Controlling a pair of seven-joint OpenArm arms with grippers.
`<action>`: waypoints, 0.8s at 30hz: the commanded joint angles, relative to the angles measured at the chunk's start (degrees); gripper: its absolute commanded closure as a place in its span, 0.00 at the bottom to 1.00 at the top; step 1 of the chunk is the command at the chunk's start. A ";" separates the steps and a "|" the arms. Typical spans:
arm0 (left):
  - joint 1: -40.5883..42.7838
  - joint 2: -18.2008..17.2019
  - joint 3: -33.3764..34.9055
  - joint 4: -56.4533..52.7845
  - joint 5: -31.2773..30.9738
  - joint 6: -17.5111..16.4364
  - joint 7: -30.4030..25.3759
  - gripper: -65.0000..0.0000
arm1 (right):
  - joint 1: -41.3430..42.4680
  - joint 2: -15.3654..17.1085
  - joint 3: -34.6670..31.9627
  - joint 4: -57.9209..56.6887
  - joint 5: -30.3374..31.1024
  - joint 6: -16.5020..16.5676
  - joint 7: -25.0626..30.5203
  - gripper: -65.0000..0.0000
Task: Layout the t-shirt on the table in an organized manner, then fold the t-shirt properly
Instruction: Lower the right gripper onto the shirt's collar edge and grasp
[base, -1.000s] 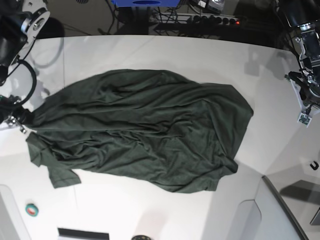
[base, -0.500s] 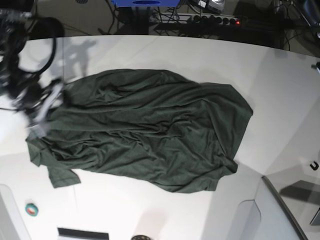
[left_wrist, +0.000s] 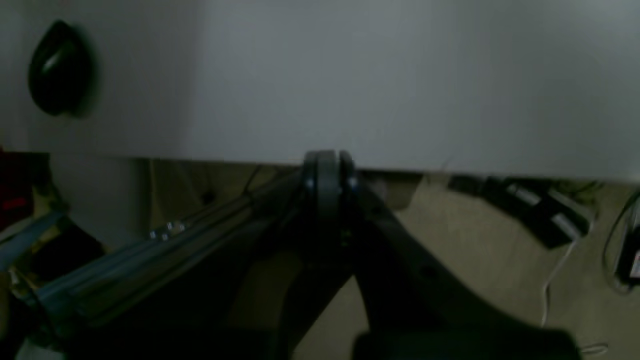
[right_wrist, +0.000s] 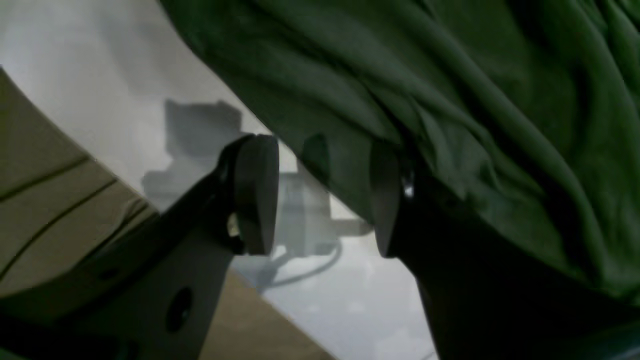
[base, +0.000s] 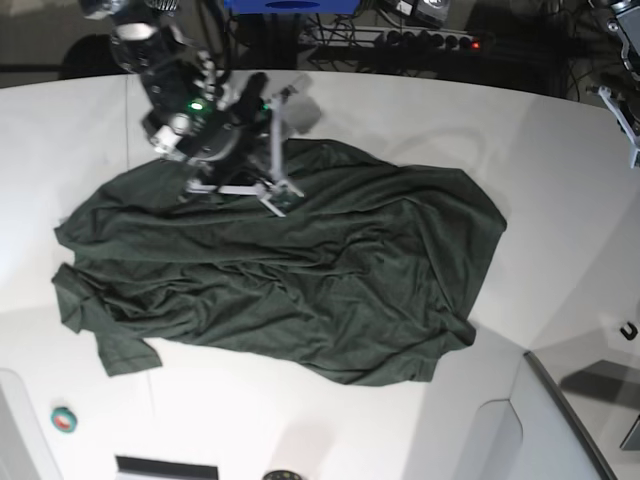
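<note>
Roll of tape (base: 64, 419): small, teal, on the bench (base: 330, 430) near the front left corner, apart from the t-shirt.
T-shirt (base: 290, 265): dark green, wrinkled, spread across the middle of the bench; one sleeve (base: 108, 335) at the front left, far right edge rounded; much white surface bare on every side.
Right arm: over the back left part of the t-shirt in the base view, small green light lit on its body.
Right tool (right_wrist: 322, 197): spread, two round pads (right_wrist: 257, 192) well apart with a clear gap; nothing pinched; back edge of the t-shirt (right_wrist: 450, 100) behind and under the gap, one pad over bare bench (right_wrist: 90, 75), the other over cloth; touching the cloth or not, hard to tell from this dim view.
Power strip (base: 430, 40): on the floor behind the bench, small red light at its right end.
Left arm: at the top right corner of the base view, only partly in frame, off the bench's edge, well apart from the t-shirt.
Left tool (left_wrist: 327, 167): pressed together, empty, pads meeting edge to edge, against the bench edge (left_wrist: 450, 100) with floor and cables below.
Dark oval thing (left_wrist: 59, 67): on the white surface at the left of the left wrist view, too blurred to name.
</note>
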 joint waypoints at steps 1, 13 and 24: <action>0.28 -1.10 -0.86 1.12 0.07 0.49 -0.19 1.00 | 1.14 -0.68 -0.33 -0.72 -0.16 -0.31 0.78 0.58; 0.28 -1.01 -1.04 1.47 0.07 0.49 -0.19 1.00 | 4.65 -2.61 -0.41 -14.61 0.01 -0.58 4.82 0.41; 0.11 -1.01 -0.95 1.47 0.07 0.49 -0.19 1.00 | 3.86 -2.17 -0.24 -16.63 0.01 -0.23 5.52 0.98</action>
